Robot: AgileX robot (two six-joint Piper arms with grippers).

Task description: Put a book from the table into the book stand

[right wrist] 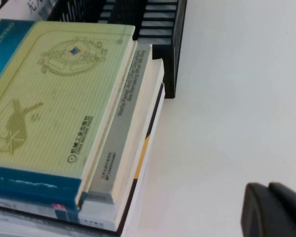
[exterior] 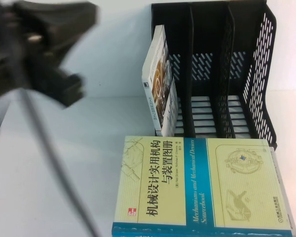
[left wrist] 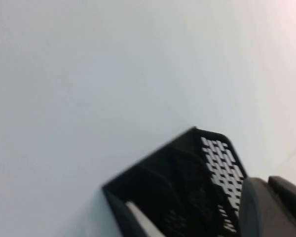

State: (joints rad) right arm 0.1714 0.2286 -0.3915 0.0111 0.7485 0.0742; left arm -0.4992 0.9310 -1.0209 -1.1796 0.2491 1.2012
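Checking the high view first: the book [exterior: 160,81] with the white cover and dashboard artwork stands upright in the leftmost slot of the book stand [exterior: 246,69], leaning against the slot's outer wall with its front edge projecting past the rack's open front. I judge the placement essentially done.

The left gripper [exterior: 64,84] hangs raised over the table [exterior: 49,173], to the left of the stand and well apart from the book. I cannot tell from any view whether its claw is wide or narrow; it holds nothing that I can see. In the left wrist view only a dark part of the left gripper [left wrist: 274,207] shows, with the stand [left wrist: 187,182] beyond it and a pale edge in one slot, probably the book.

The right gripper [right wrist: 276,210] appears only in its own wrist view, low over bare table beside a stack of books [right wrist: 123,148], apart from it. Its claw is closed.

Hazards as I judge them:
- The book is tilted, not seated flat against a divider. A nudge to the stand could slide it forward out of the slot.
- The left arm's cable [exterior: 54,163] hangs in the air high above the table; a careless sweep to the right could drag it over the yellow-green book [exterior: 197,187] lying just before the stand.
- The right gripper sits near the stack; lateral motion could topple it.
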